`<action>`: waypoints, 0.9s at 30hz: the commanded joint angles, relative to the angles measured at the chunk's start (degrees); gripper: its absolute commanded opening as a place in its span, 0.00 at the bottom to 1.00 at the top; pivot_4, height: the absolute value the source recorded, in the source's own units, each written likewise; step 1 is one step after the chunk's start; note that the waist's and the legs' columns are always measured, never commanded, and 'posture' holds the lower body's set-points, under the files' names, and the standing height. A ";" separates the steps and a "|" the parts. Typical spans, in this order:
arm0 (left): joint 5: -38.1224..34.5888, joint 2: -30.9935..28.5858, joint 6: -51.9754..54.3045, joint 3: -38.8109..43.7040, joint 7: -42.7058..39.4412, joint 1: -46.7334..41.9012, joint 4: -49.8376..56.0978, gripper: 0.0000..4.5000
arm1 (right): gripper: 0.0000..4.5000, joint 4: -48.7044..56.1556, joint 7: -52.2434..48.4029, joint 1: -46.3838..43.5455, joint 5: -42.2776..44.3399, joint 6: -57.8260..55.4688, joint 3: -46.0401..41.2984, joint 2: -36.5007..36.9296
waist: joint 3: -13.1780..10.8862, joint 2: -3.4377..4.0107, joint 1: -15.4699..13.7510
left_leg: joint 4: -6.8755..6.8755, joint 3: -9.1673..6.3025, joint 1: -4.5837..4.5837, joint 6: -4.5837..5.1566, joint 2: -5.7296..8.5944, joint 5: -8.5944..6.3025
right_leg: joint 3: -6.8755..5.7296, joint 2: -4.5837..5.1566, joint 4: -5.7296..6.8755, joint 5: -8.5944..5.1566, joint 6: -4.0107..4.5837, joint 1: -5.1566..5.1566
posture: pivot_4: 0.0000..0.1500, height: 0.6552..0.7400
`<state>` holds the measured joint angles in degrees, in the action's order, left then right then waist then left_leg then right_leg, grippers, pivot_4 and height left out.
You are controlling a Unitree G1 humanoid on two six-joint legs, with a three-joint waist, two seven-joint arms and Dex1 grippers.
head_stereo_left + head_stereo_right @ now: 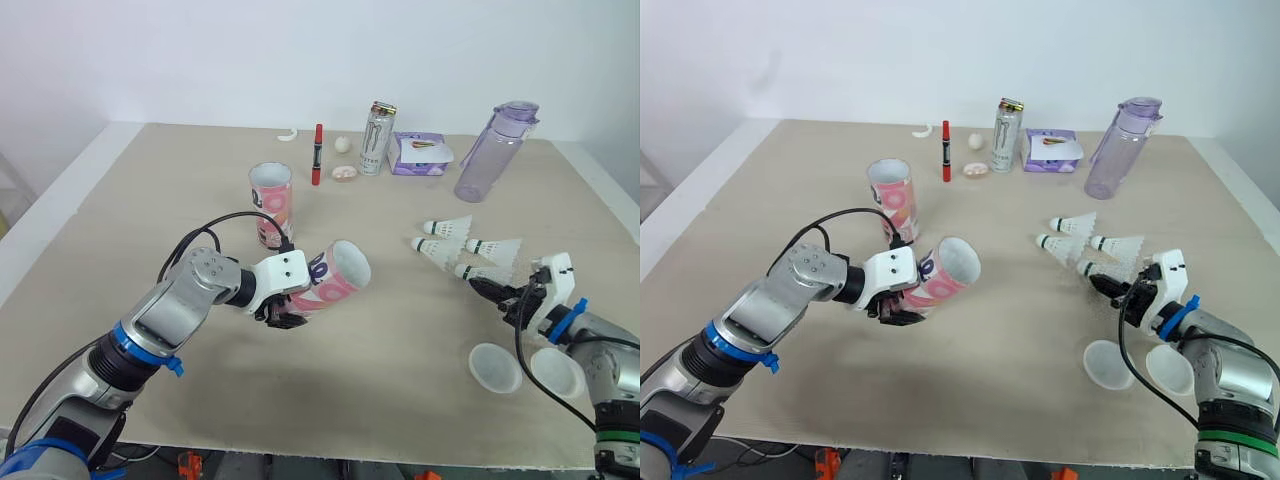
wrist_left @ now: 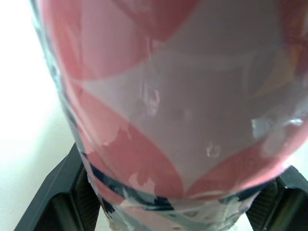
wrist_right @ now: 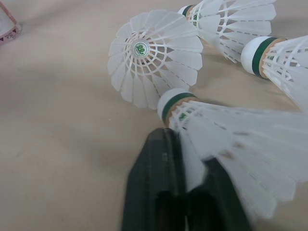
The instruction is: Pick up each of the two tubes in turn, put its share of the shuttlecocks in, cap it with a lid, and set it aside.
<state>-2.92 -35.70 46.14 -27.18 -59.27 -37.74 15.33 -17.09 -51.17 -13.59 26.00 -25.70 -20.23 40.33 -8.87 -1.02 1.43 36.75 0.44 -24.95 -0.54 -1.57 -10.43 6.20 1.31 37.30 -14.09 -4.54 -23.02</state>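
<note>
Loading: left fingers (image 2: 53, 192) clamp pink patterned tube (image 1: 335, 272); right fingers (image 3: 154, 183) pinch white feathered shuttlecock (image 3: 226, 132) between them; next, insert cork-first

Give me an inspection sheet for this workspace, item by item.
Surface: beige table, flat.
Job's things: held tube tilted, mouth open; second tube upright; four shuttlecocks grouped; two lids lying by the right arm.
Clutter: can, tissue pack, purple bottle and red pen along the far side.
Grippers: left gripper shut on the held tube; right gripper pinching the nearest shuttlecock by its feathers.
Cables: black cable loops over the left forearm.
Surroundings: white wall.
</note>
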 commanded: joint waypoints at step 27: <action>-0.14 1.47 -0.43 -1.33 -1.98 -2.53 -2.37 0.77 | 0.03 41.79 -17.02 -25.20 -15.90 21.14 28.84 12.38 | -0.26 0.01 -0.27 | 0.06 0.11 -0.18 -0.04 0.03 0.01 | 0.02 0.12 -0.02 -0.16 0.22 -0.16 | 1.00 1.00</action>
<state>-2.95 -34.77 45.36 -27.68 -61.57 -39.88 12.85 24.37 -67.52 -35.98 10.45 -5.09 7.92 53.59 -9.13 -1.01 1.16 36.80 0.55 -25.12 -0.58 -1.54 -10.42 6.23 1.43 37.28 -14.24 -4.33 -23.18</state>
